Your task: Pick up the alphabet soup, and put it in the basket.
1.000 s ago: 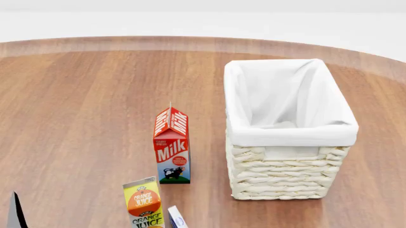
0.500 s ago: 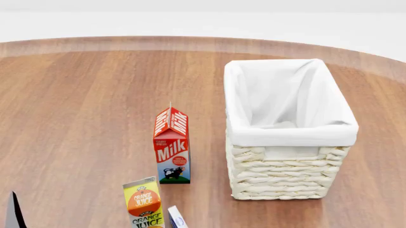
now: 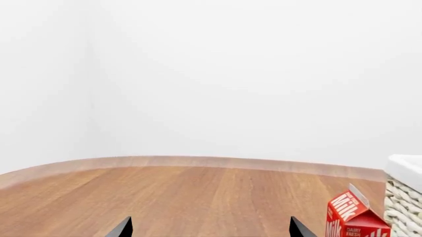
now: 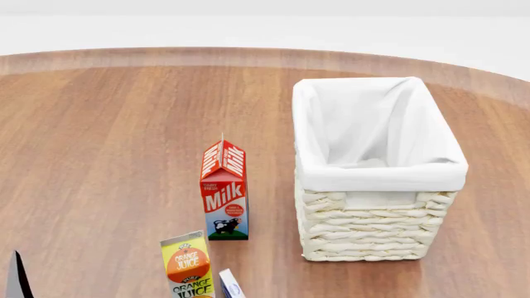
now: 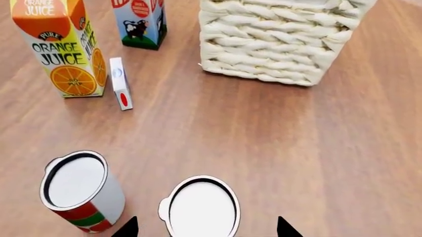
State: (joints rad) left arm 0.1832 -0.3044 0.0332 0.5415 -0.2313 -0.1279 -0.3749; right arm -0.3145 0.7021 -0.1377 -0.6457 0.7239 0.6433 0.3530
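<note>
In the right wrist view the alphabet soup (image 5: 201,207) shows only its round white top, its label hidden. It stands upright between the two dark fingertips of my right gripper (image 5: 206,228), which is open, with a gap on each side of the can. The basket (image 4: 377,177), cream wicker with a white cloth lining, stands at the table's right, and its woven wall (image 5: 277,39) is beyond the can. My left gripper (image 3: 211,229) is open over bare wood with nothing between its fingers. One of its fingertips (image 4: 17,280) pokes in at the head view's lower left.
A red and green can (image 5: 82,190) stands close beside the soup. An orange juice carton (image 5: 63,49), a small white box (image 5: 120,81) and a milk carton (image 4: 223,192) stand left of the basket. The round wooden table (image 4: 108,155) stretches away to the left.
The left fingertip at the head view's lower left has drifted very slightly leftward. Nothing else has moved.
</note>
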